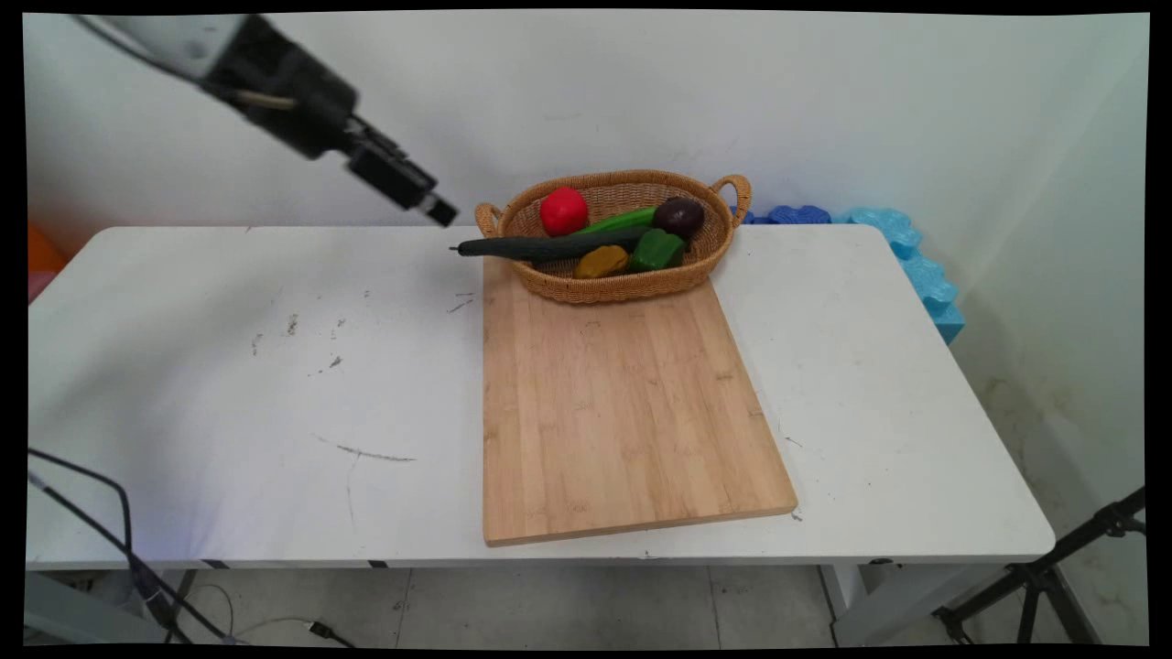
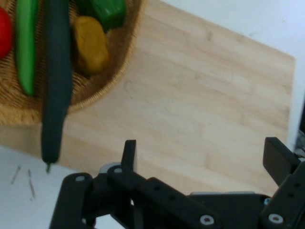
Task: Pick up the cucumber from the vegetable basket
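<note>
The gripper (image 1: 439,211) hangs high over the desk, fingers (image 2: 128,153) spread wide apart and nothing between them. It touches nothing. Nearest to it is the dark cucumber (image 1: 549,246), just below and to its right in the main view. That cucumber lies in the basket (image 1: 632,286), its long axis running roughly along the desk's far edge, and its stem tip pokes out over the basket's left rim, past the board's (image 1: 623,412) left side and above the desk. Beside it in the basket are a lighter green cucumber (image 1: 618,221), a red tomato (image 1: 563,210), a dark purple fruit (image 1: 678,217), a green pepper (image 1: 657,249) and a yellowish potato (image 1: 601,262). The basket sits on the far end of the board, which stretches toward the desk's near edge, bare wood all the way. Everything is in the basket, nothing lifted out. Blue foam (image 1: 916,265) lies off the desk's far right corner.
</note>
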Robot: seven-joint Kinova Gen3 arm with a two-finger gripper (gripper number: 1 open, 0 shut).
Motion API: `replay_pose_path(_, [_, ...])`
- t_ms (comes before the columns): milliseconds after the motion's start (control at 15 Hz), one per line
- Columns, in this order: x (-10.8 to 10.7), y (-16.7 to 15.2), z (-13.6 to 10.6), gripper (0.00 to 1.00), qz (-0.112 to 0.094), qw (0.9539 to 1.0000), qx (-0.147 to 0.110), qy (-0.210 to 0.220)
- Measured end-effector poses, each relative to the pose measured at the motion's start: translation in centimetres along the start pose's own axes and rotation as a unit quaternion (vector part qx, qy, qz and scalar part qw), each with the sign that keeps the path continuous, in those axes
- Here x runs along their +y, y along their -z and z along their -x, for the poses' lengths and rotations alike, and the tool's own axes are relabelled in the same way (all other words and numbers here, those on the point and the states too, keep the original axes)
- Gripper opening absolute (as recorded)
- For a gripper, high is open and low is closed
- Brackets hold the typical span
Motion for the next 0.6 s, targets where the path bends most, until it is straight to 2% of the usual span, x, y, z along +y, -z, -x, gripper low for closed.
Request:
replay_pose_path(333, [-1.7,-5.4,-4.5,1.0,-0.041,0.9989,-0.009,0.021])
replay_pose_path(600, [-3.3,-9.1,-6.6,1.0,-0.07,0.9968,-0.02,0.034])
